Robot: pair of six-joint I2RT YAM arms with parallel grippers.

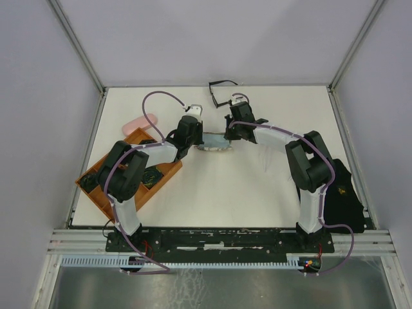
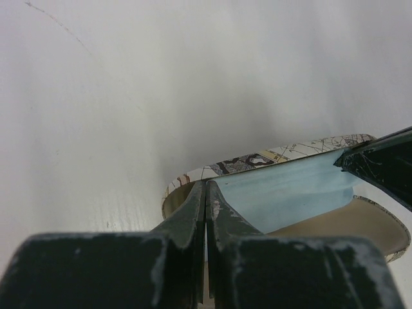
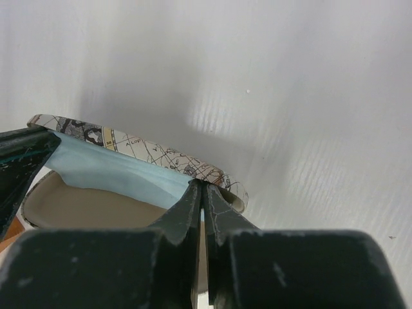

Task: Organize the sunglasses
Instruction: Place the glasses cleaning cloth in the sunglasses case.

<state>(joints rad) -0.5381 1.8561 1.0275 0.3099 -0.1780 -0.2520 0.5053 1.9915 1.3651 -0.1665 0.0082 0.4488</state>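
Left claw and right claw are both pinching tight on the cloth across the open case. Uneven letting-go is risking bunching.

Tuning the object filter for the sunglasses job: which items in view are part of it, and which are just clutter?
Job:
- thin black-framed glasses
- open patterned case
- light-blue cloth in it, pinched by left end effector and right end effector
- orange tray

Lying about, likely:
- pink case
- black bag

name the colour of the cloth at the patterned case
Light blue; the cloth shows best in the left wrist view.
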